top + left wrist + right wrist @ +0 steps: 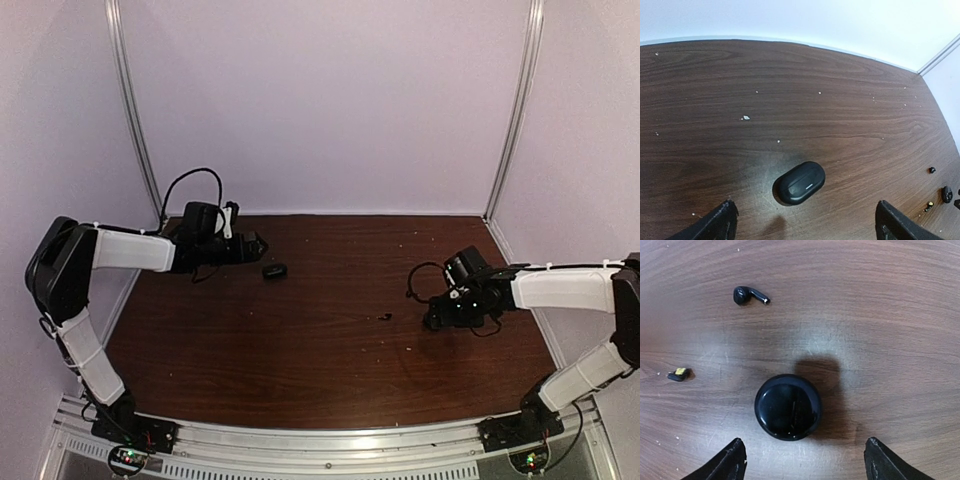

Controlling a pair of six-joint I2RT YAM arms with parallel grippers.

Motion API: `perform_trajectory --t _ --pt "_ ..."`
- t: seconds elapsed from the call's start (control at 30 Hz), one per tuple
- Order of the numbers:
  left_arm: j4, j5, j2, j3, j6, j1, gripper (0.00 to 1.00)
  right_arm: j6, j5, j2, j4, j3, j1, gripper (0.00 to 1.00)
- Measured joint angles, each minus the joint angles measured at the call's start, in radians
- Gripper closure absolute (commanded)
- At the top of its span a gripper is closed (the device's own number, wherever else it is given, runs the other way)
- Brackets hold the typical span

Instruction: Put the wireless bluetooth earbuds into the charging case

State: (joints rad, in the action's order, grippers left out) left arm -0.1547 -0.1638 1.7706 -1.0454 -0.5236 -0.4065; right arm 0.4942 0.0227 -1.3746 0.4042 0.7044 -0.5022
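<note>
Wide-open, empty left hand (805, 202) hovers just short of the charging case (799, 183). The case looks closed and lies flat on the surface (790, 100), toward its far left. The right hand (804, 439) is likewise spread and holds nothing. Its fingers are either side of a round glossy black object (788, 406), identity unclear. One stemmed earbud (747, 295) lies loose just beyond, with a small black-and-yellow piece (677, 374) to one side. Case and bud are well apart. Judgement: each hand is lined up on its own target, and the case needs opening before any bud goes in.
</note>
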Motion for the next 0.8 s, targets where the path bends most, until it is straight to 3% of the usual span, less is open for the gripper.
perform_trajectory --t 0.33,0.8 --pt "-0.141 0.061 -0.155 0.161 0.014 -0.014 0.02 -0.02 -0.007 -0.116 -0.051 0.0 0.0 0.27" --pt "-0.227 0.082 -0.304 0.225 0.104 -0.026 0.02 -0.046 0.001 -0.187 -0.117 0.034 -0.002 0.4"
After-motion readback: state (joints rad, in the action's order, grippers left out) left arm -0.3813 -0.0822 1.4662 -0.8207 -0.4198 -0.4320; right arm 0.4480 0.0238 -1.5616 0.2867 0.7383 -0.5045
